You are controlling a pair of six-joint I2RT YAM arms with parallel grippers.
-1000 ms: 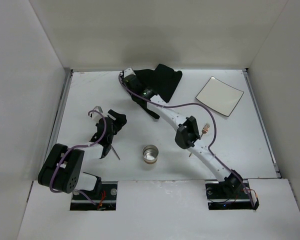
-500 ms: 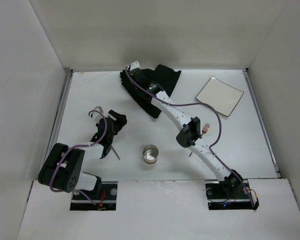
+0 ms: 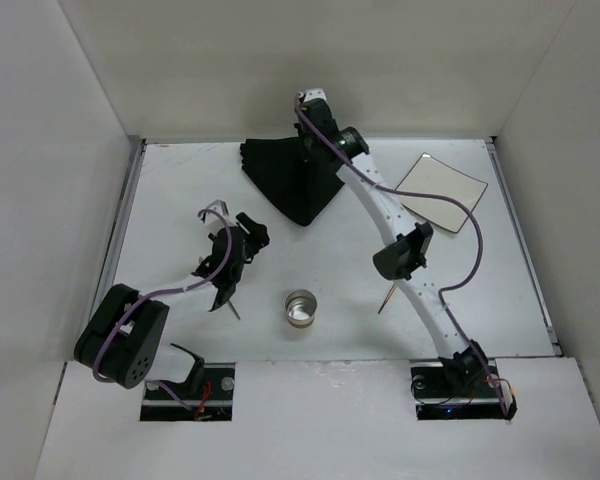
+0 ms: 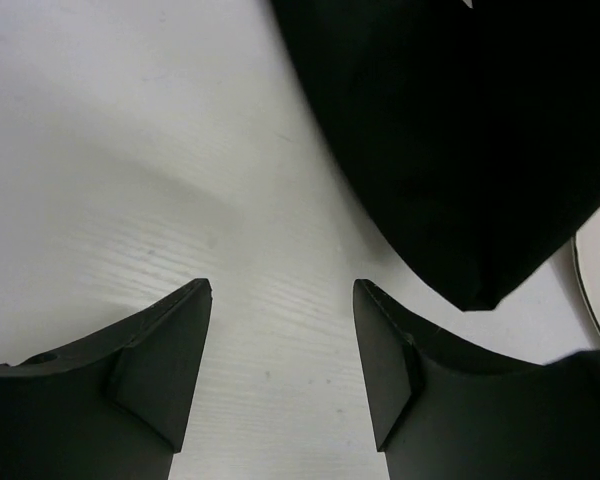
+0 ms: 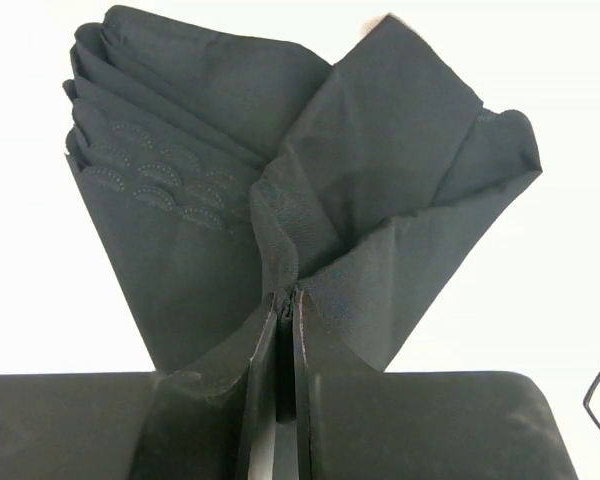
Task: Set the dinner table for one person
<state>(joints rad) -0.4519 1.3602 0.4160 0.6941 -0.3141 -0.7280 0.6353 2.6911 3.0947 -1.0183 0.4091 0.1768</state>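
Note:
My right gripper [image 3: 308, 148] [image 5: 285, 292] is shut on a bunched corner of the black cloth mat [image 3: 292, 185] [image 5: 230, 190]. It holds the mat up near the far edge of the white dinner table [image 3: 180, 200], and the cloth hangs down in a point. My left gripper [image 3: 250, 238] [image 4: 280, 290] stands open over bare table at the left middle, with nothing between its fingers. The mat's lower tip [image 4: 460, 150] is just ahead of it to the right. The square white plate [image 3: 442, 188] lies at the back right.
A small round metal tin [image 3: 301, 308] stands near the front centre. A thin grey utensil [image 3: 232, 305] lies partly under my left gripper. A wooden-handled utensil [image 3: 387, 298] pokes out from under the right arm. Metal rails [image 3: 123, 225] and white walls border the table.
The right gripper has closed on the mat, lifted it and carried it right and back, so the cloth now hangs in folds. The left gripper has moved slightly right and its jaws have narrowed.

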